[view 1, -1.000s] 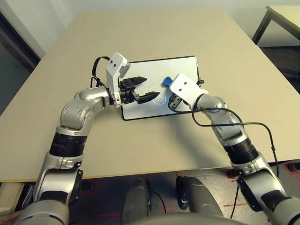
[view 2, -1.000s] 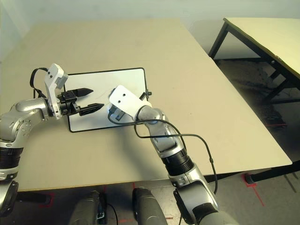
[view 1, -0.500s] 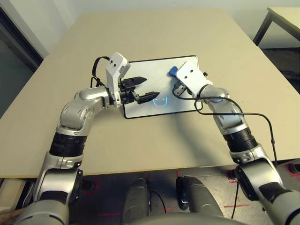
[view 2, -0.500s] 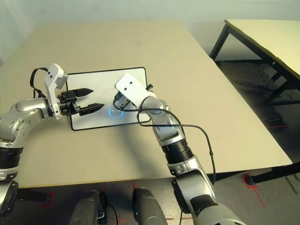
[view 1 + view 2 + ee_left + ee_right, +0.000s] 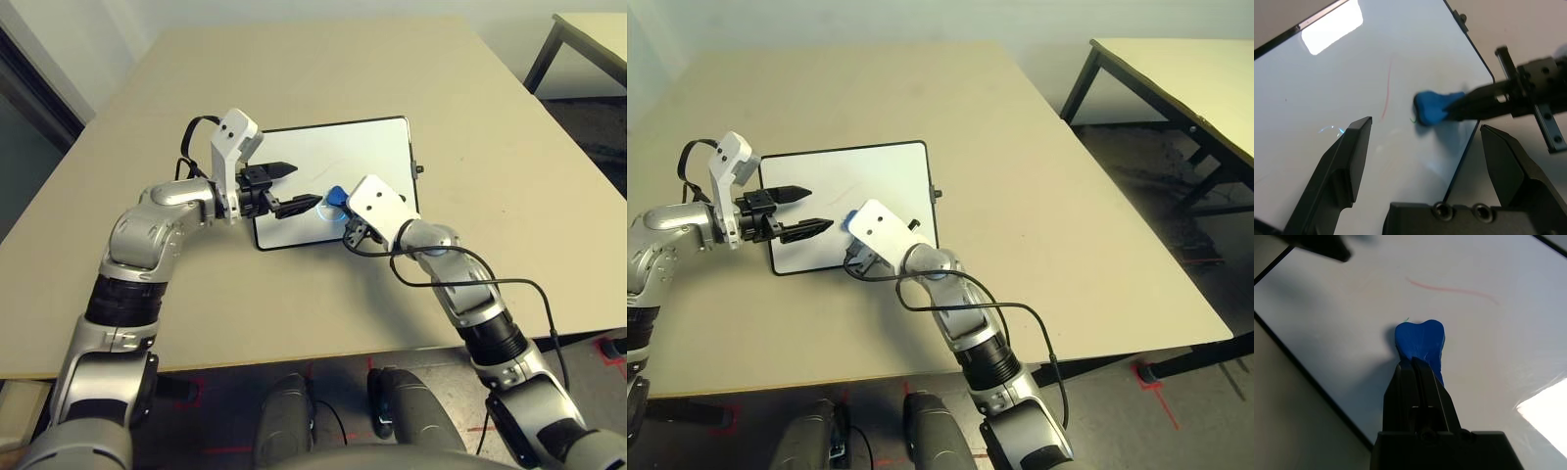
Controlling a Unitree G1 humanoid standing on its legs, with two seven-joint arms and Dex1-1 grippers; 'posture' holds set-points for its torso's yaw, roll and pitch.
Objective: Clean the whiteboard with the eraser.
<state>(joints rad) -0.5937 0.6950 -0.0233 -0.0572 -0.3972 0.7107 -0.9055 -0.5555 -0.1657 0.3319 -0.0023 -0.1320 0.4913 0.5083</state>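
Mid-wipe on the whiteboard: your R gripper is clamped tight on the eraser, fingers pressed together w/ the blue block pinched between them, its free end down on the white surface near the board's near edge, toward the middle. The L gripper hovers over the board's left part w/ fingers spread wide, holding nothing. The board lies flat on the tan table, black frame all round.

To do this stroke well: a thin red line sits just beyond the eraser, and a tiny green fleck right at its tip. Judging from that, you'd want to push the block on across the red line w/ even downward pressure, keeping its face flat, not up on one corner. A faint bluish arc shows nearer the L fingers; it's a reflection, not a mark to wipe. Watch the two grippers — they're near each other over the board, so a long sweep leftward risks a clash. The L fingers aren't touching the board, so it could slide under a hard push.

Vs. half a sec ago: the R arm has shifted slightly toward the board's near edge, eraser carried along. The bluish ring seen by the L fingertips then is now partly hidden behind the eraser and R gripper. L arm has barely shifted.
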